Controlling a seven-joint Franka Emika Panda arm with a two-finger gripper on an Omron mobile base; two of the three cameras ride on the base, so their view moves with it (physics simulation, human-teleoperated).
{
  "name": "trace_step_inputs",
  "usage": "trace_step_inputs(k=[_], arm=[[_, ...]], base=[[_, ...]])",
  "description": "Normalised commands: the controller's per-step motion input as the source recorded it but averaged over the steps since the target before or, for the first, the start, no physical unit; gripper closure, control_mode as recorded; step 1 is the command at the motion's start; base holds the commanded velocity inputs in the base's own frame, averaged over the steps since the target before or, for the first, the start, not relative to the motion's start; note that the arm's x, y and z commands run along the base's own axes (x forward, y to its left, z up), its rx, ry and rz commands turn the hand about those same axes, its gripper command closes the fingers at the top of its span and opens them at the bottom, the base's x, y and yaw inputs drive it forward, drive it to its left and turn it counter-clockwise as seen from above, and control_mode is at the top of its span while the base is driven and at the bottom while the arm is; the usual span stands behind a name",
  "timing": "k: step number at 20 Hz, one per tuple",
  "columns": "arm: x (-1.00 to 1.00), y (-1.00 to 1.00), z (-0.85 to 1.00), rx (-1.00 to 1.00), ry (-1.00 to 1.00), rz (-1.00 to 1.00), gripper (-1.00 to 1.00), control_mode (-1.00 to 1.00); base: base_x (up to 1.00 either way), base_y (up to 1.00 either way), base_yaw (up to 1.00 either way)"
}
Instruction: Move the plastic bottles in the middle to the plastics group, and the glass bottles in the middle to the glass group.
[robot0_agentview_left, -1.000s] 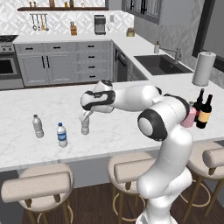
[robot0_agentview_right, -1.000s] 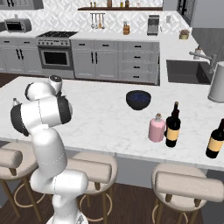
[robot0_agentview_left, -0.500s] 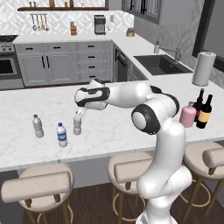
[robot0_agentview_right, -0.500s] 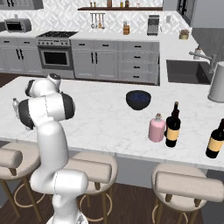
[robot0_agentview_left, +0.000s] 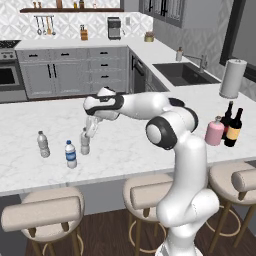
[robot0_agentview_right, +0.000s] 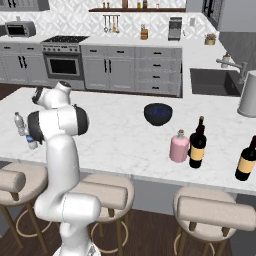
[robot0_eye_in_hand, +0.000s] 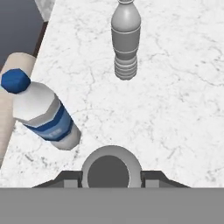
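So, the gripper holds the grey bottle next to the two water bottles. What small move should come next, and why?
Probably open the gripper and let go. The grey bottle it holds is upright and seems to rest on the counter, close beside the blue-labelled bottle and near the other clear bottle, which form the plastics group.

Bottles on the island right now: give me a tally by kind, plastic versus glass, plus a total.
Plastic water bottles: 3: the clear greyish one in the gripper, the blue-labelled bottle, the other clear greyish bottle.
Dark glass bottles: 3: the two wine bottles beside the pink one, the one farther right.
Pink bottle: 1.
Total: 7.
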Motion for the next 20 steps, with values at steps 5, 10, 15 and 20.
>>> trace_step_inputs(k=[5, 10, 15, 20], arm=[[0.0, 0.27, 0.0, 0.0, 0.01, 0.22, 1.0, -1.0], [0.0, 0.21, -0.01, 0.0, 0.0, 0.16, 1.0, -1.0], [0.0, 0.0, 0.0, 0.0, -0.05, 0.03, 1.0, -1.0], [0.0, 0.0, -0.23, -0.02, -0.02, 0.04, 1.0, -1.0]], base=[[0.0, 0.0, 0.0], [0.0, 0.0, 0.0], [0.0, 0.0, 0.0], [0.0, 0.0, 0.0]])
